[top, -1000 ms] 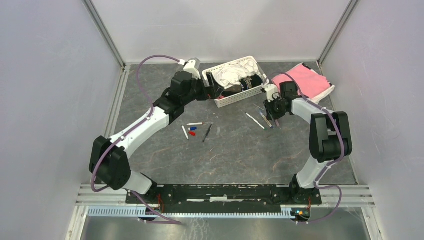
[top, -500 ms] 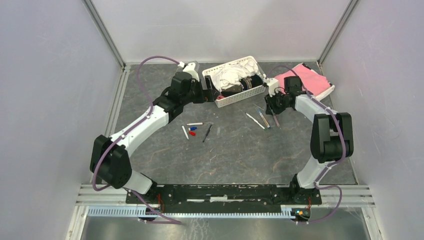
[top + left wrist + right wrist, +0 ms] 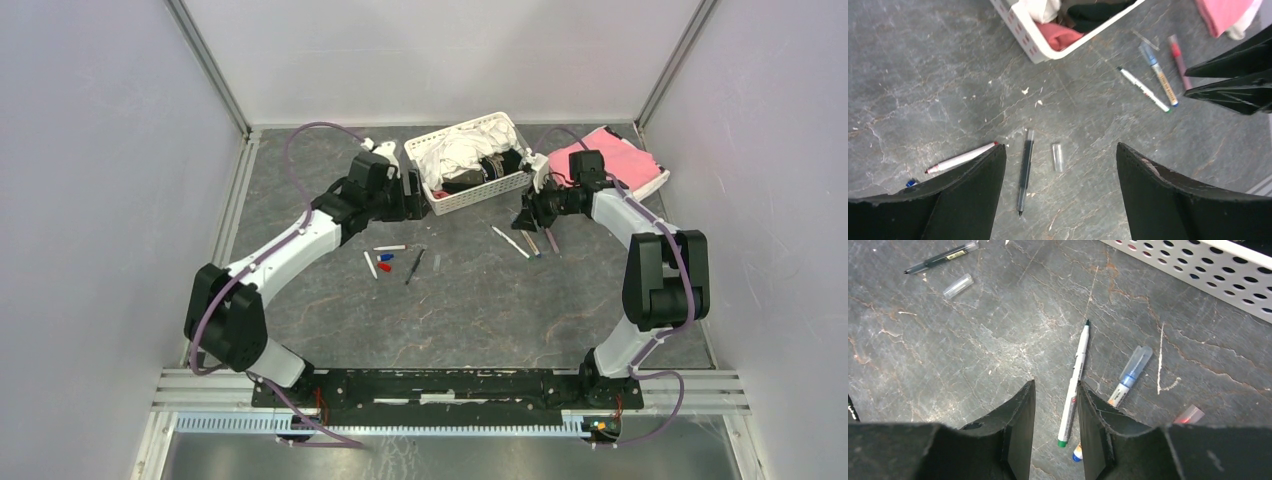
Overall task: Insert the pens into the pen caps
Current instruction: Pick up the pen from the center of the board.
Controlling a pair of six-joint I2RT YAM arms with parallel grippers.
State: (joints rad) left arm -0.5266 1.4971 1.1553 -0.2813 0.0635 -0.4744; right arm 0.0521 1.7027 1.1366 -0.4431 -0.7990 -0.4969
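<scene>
Left pincer [image 3: 1059, 149]: jaws wide apart, empty, hanging above the table [image 3: 480, 300] just off the left end of the white basket [image 3: 465, 198]. Its wrist view shows the dark pen [image 3: 1025, 172] lying flat, uncapped, between the two fingers. Clear cap [image 3: 1058, 157] lies just beside it, not touching. White red-tipped pen [image 3: 960, 158] is further left, part of its side hidden behind a finger [image 3: 963, 200]. From overhead, blue cap [image 3: 386, 257] and red cap [image 3: 383, 267] sit close together near that pen. Short white pen [image 3: 370, 265] is just left of them. All lie loose on the table, caps off pens.

Right pincer [image 3: 1055, 385]: jaws part way apart, narrow gap, gripping nothing, low over the table in front of the basket's right end. White green-tipped pen [image 3: 1075, 375] lies flat under it and shows in the gap, close along one finger's edge. Can't tell if they touch. Next to it is the blue-capped pen [image 3: 1130, 376], translucent cap on. Reddish pen [image 3: 1190, 414] is beyond that, mostly hidden behind the finger. These three lie near each other, well apart from the group under the left pincer.

The basket holds white and dark cloth. Folded pink cloth [image 3: 612, 160] lies at the far right, behind the right arm.
</scene>
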